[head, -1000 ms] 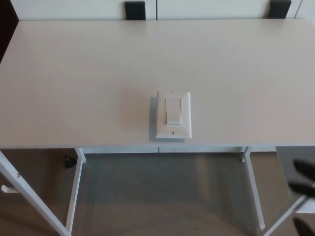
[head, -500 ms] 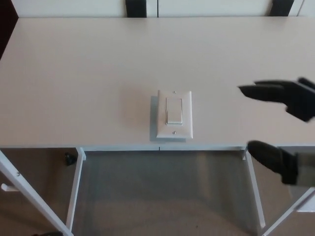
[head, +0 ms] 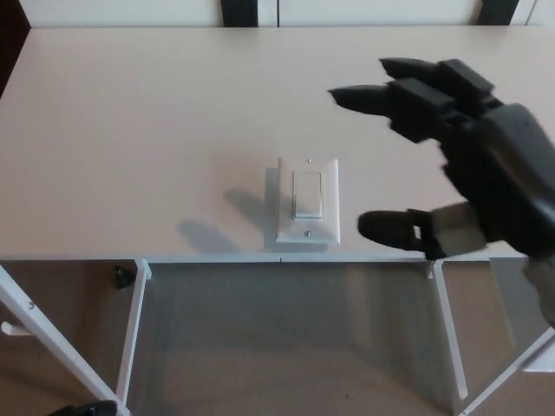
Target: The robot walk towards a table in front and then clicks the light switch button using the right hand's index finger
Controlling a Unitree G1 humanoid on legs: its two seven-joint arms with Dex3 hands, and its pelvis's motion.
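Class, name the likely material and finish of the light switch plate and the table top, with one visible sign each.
Light switch plate: probably moulded plastic, smooth white, with two small screws showing and a rocker in the middle. Table top: likely laminate board, matte pale cream, even and grainless; what lies under the surface cannot be told.

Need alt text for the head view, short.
The robot's black right hand, fingers spread and holding nothing, hovers right of a white light switch without touching it. The switch lies near the front edge of a pale table.

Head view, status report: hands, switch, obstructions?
Right hand open, fingers spread, right of the light switch, no contact. Left hand only just in view, bottom left. Nothing between them on the table.
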